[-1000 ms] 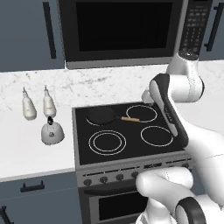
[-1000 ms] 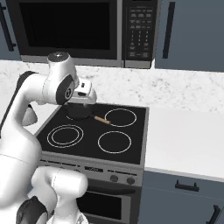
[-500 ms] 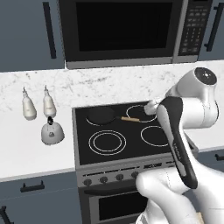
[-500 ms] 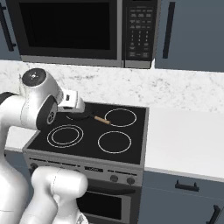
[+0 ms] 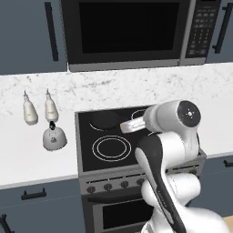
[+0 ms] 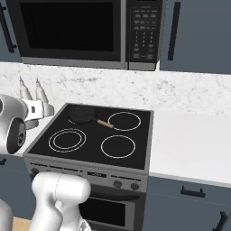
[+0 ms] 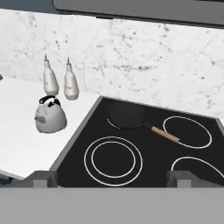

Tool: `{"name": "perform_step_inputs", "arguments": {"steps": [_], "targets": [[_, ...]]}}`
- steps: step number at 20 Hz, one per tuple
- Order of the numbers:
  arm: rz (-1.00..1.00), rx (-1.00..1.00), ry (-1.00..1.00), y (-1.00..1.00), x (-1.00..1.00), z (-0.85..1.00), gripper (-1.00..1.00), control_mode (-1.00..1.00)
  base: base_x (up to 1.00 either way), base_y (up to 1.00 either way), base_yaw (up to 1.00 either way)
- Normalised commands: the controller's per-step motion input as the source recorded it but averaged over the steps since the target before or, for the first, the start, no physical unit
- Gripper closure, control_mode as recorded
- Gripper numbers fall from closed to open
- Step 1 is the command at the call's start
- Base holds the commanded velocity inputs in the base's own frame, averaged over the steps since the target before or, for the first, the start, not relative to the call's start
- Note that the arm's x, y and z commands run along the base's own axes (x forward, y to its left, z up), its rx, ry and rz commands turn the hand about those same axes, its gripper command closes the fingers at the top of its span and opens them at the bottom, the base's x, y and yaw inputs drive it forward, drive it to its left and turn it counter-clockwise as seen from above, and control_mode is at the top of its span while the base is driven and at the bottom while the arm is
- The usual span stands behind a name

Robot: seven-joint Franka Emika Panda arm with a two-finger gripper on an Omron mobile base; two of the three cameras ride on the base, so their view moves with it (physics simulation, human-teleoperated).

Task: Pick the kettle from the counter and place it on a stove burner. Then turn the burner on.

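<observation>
With the hand (image 7: pixel 112 178) spread wide and empty, the kettle (image 7: pixel 50 116), at left on the surface (image 7: pixel 26 135), is judged rigid, light, smooth-sided, best taken by its black handle.

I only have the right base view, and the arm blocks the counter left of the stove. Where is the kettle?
Observer: In the left base view, the kettle stands upright on the counter, left of the stove and just in front of the two white bottles.
Operator: Pincer state?
Observer: In the hand view, the pincer is open. Its tips are wide apart with nothing between them.
Operator: Is it aimed at the kettle?
Observer: Not squarely. In the hand view the kettle sits left of centre, and the double-ring burner lies straight ahead.
</observation>
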Motion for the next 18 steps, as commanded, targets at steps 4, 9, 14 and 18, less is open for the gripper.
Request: {"name": "perform_step_inputs", "arguments": {"steps": [4,9,14,18], "targets": [[0.00,0.00,-0.02,1.00,0.02,0.24,-1.00,-1.00,0.00,0.00,0.00],[0.00,-0.01,0.14,1.00,0.04,0.36,-1.00,-1.00,0.00,0.00,0.00],[0.00,0.00,0.31,0.77,0.12,0.19,-1.00,-1.00,0.00,0.00,0.00],[0.01,0.00,0.17,0.37,0.05,0.00,-1.00,-1.00,0.00,0.00,0.00]]}}
